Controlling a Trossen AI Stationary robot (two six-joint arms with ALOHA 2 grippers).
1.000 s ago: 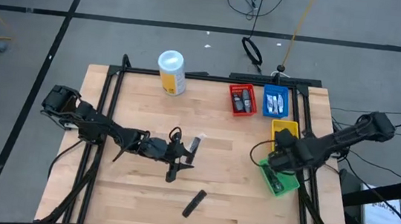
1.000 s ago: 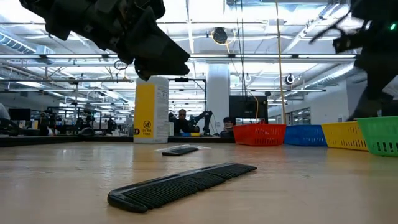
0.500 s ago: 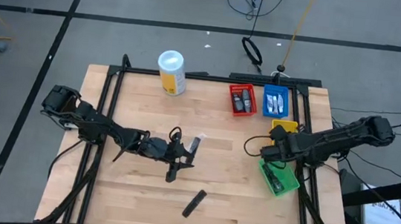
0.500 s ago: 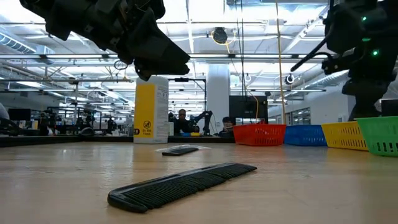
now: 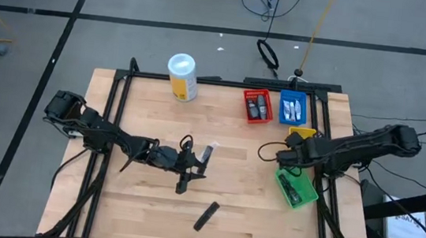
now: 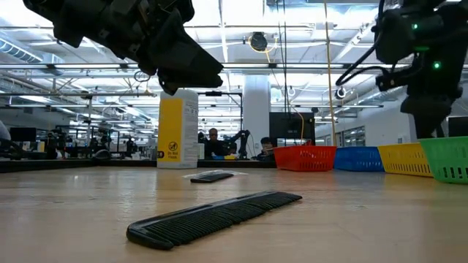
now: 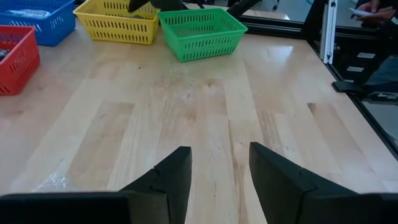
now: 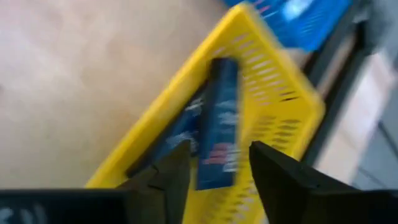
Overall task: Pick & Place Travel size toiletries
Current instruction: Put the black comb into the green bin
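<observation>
From above, the left gripper (image 5: 192, 171) hangs over the middle of the wooden table (image 5: 132, 213), well apart from the yellow bin (image 5: 303, 135). A slim sachet (image 5: 207, 156) lies just beside its fingertips and a dark comb (image 5: 205, 216) rests nearer the table's front edge. The right gripper (image 5: 289, 153) sits at the yellow bin, between it and the green bin (image 5: 297, 190). The red bin (image 5: 258, 106) and blue bin (image 5: 293, 107) lie beyond the yellow one, each with toiletries inside, which suggests sorting by bin. A tall white canister (image 5: 182, 77) stands well apart from it.

At table height, the comb (image 6: 213, 215) lies across the foreground, the sachet (image 6: 212, 176) flat behind it, and the four bins line up past it toward the green bin.

The left wrist camera shows its fingers (image 7: 174, 177) apart over bare wood with nothing between them; likely it is poised for the next pick.

The right wrist camera looks into the yellow bin (image 8: 273, 74), where a dark blue tube (image 8: 219, 124) lies loose on its floor. The fingers (image 8: 177, 168) stand apart above it, gripping nothing, so this looks like a fresh drop.
</observation>
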